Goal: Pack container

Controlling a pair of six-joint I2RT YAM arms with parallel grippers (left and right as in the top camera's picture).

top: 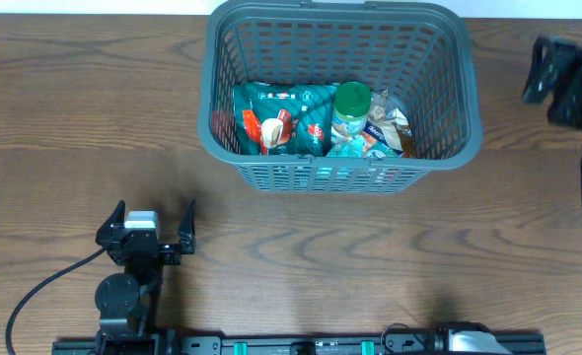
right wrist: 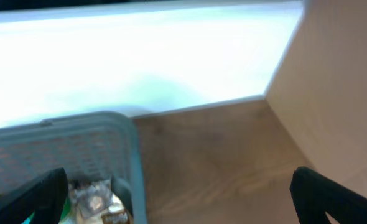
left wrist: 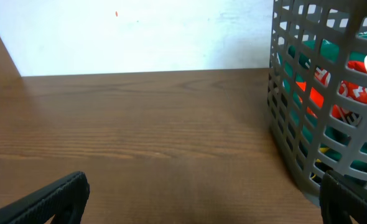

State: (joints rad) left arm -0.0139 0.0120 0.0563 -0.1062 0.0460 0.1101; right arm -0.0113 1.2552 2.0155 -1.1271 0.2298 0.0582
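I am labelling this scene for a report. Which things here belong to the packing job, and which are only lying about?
Belongs to the job: grey container; inside it, teal packet, green-lidded jar, clear packet.
Only lying about: black cable on the wooden table.

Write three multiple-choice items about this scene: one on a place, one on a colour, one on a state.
1. Where on the table is the basket? A. far middle B. near left corner C. right edge
2. What colour is the round lid inside it? A. red B. green C. yellow
3. How is the left gripper? A. shut on a packet B. shut, empty C. open, empty
1 A: it stands centred at the far edge. 2 B: green shows beside the teal packet. 3 C: its fingers stand apart, nothing between.
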